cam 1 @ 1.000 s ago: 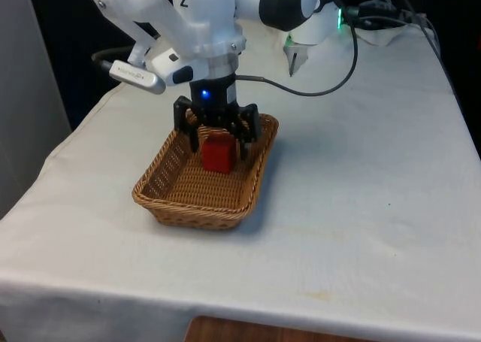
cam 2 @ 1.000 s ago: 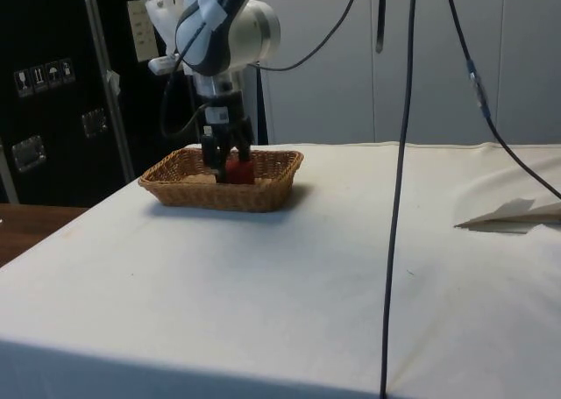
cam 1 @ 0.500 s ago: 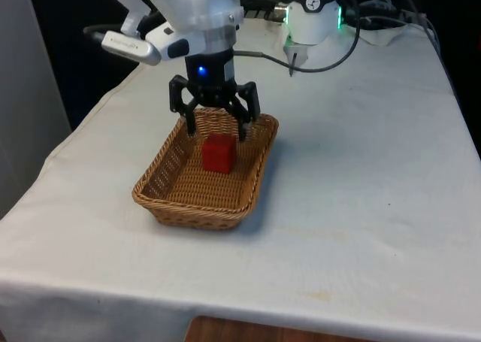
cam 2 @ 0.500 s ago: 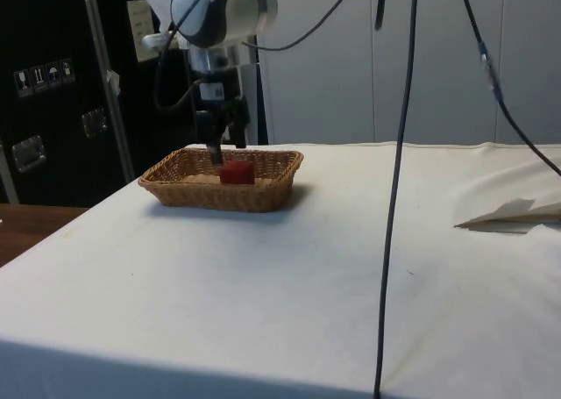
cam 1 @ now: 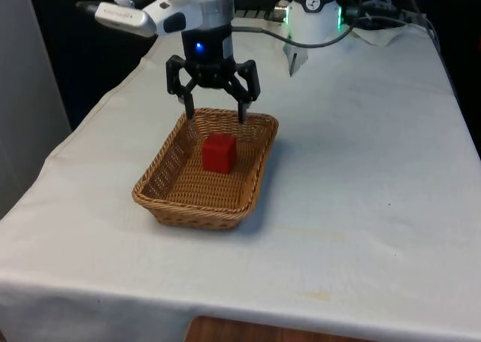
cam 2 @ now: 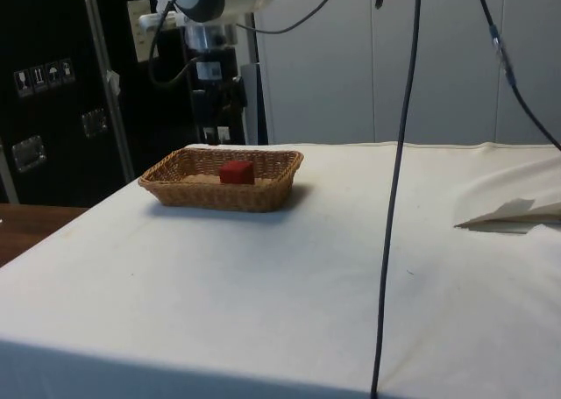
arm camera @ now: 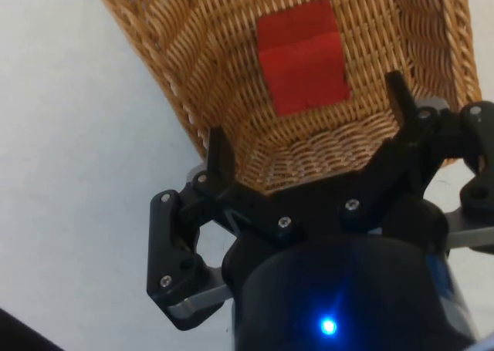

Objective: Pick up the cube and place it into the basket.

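A red cube [cam 1: 219, 153] rests on the floor of a woven wicker basket [cam 1: 164, 198] on the white cloth. In the side view the cube [cam 2: 237, 172] sits near the middle of the basket [cam 2: 184, 188]. My black gripper [cam 1: 215, 116] hangs open above the basket's far end, well clear of the cube, with nothing between its fingers. In the wrist view the cube [arm camera: 302, 60] lies on the basket's weave [arm camera: 185, 35] ahead of the spread fingertips [arm camera: 218, 146].
A black cable [cam 1: 314, 86] runs from my arm through the air above the cloth. A folded white paper [cam 2: 513, 213] lies at the far right in the side view. Another cable [cam 2: 396, 188] hangs down in front of that camera.
The gripper has let go of the cube and risen straight up out of the basket. The cube stays where it was set.
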`<control>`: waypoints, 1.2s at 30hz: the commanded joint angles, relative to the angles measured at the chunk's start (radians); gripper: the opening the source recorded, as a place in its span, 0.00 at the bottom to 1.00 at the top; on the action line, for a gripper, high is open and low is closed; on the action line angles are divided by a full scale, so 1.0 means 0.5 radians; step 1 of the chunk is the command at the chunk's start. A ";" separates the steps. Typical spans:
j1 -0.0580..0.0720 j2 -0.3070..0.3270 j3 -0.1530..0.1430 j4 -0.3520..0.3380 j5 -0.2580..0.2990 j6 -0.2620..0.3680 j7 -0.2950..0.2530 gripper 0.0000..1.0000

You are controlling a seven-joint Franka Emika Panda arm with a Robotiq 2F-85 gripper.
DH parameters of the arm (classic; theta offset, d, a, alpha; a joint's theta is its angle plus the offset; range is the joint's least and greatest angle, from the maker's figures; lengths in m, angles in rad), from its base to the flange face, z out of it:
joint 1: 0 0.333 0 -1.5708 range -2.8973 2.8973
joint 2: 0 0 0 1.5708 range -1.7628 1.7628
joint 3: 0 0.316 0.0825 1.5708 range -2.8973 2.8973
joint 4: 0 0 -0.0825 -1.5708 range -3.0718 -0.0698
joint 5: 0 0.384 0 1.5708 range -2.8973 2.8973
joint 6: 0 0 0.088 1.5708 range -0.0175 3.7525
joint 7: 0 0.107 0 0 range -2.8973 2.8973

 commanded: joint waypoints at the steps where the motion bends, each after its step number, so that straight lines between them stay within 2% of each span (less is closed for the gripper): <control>1: 0.012 -0.020 -0.010 -0.014 -0.018 -0.010 0.010 1.00; 8: 0.018 -0.092 -0.008 -0.032 -0.038 -0.058 0.002 1.00; 9: 0.004 -0.066 0.000 -0.012 -0.020 -0.056 -0.004 1.00; 10: 0.020 -0.102 -0.008 -0.036 -0.040 -0.064 0.000 1.00; 18: 0.042 -0.196 0.002 -0.072 -0.078 -0.114 -0.016 1.00; 19: 0.028 -0.176 0.006 -0.054 -0.062 -0.118 -0.018 1.00; 20: 0.044 -0.202 0.004 -0.076 -0.082 -0.118 -0.018 1.00; 24: 0.060 -0.234 0.012 -0.084 -0.096 -0.134 -0.034 1.00; 28: 0.070 -0.246 0.024 -0.084 -0.106 -0.148 -0.048 1.00; 29: 0.060 -0.234 0.026 -0.076 -0.094 -0.140 -0.048 1.00; 31: 0.076 -0.256 0.034 -0.082 -0.114 -0.158 -0.060 1.00; 36: 0.080 -0.258 0.052 -0.076 -0.108 -0.160 -0.086 1.00</control>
